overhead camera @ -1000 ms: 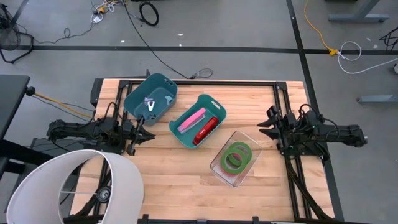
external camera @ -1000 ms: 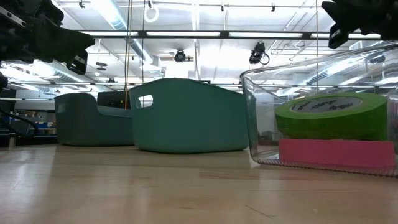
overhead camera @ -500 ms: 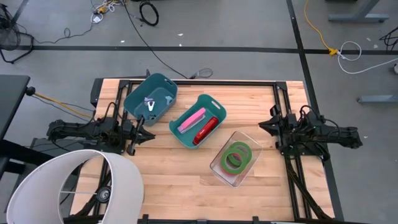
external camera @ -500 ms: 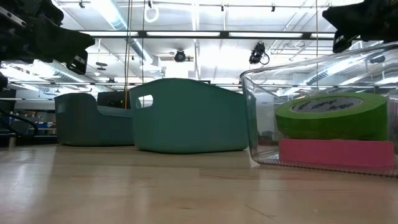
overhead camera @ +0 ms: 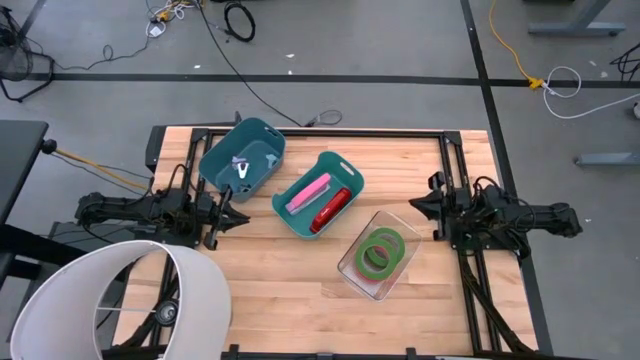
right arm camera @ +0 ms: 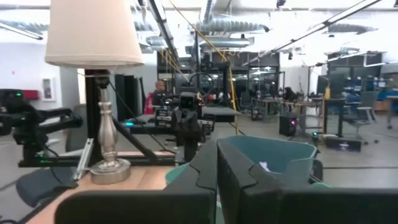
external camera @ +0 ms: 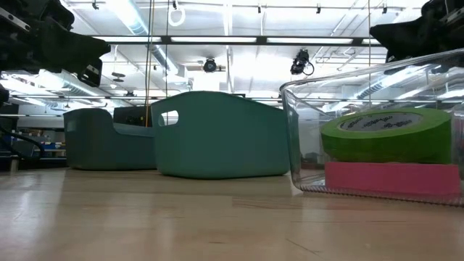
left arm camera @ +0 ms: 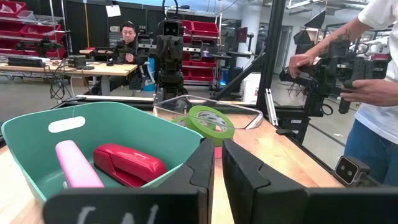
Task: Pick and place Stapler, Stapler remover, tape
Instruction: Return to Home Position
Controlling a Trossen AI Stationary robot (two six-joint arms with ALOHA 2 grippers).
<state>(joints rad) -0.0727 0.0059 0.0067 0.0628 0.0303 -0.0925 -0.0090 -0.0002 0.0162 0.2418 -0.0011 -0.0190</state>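
A clear container [overhead camera: 378, 253] at the near right holds two green tape rolls [external camera: 384, 134] lying on something pink. The middle teal bin [overhead camera: 318, 193] holds a red stapler [left arm camera: 127, 165] and a pink stapler [left arm camera: 78, 165]. The far-left teal bin [overhead camera: 243, 158] holds a small pale stapler remover [overhead camera: 241, 168]. My left gripper [overhead camera: 235, 215] is shut and empty, just in front of the far-left teal bin. My right gripper [overhead camera: 418, 207] is shut and empty, right of the clear container.
A white lampshade [overhead camera: 120, 300] covers the table's near left corner. The lamp also shows in the right wrist view [right arm camera: 93, 31]. A person [left arm camera: 373, 93] stands beyond the table's right side holding a device. Bare wood lies along the near edge between lamp and container.
My right gripper has shifted a little toward the table's near edge and turned slightly at the wrist, closing fully and staying empty. Bins, container and their contents have kept still.
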